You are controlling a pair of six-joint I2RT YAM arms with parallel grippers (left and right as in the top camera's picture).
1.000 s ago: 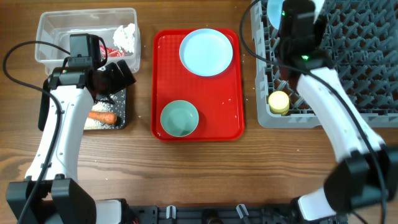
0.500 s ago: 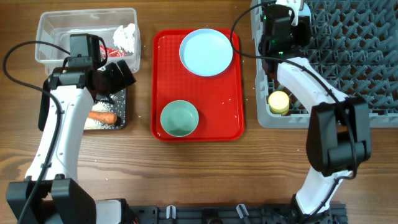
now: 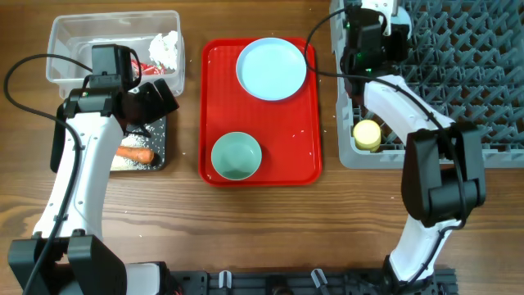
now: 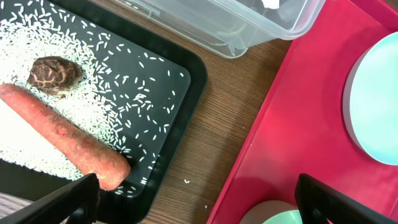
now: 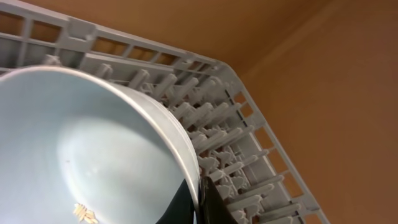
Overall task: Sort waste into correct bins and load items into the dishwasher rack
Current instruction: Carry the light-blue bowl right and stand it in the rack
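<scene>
Wrist views alone show right jaws gripping white-blue bowl [image 5: 93,155], left jaws wide.

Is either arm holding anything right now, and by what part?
The right end effector pinches the white-blue bowl by its rim, at the dishwasher rack. The left end effector is open and empty.

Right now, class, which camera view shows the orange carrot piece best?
Left wrist: the carrot lies large and sharp among rice in the black tray. Overhead shows it small, beside the left arm; right wrist misses it.
</scene>
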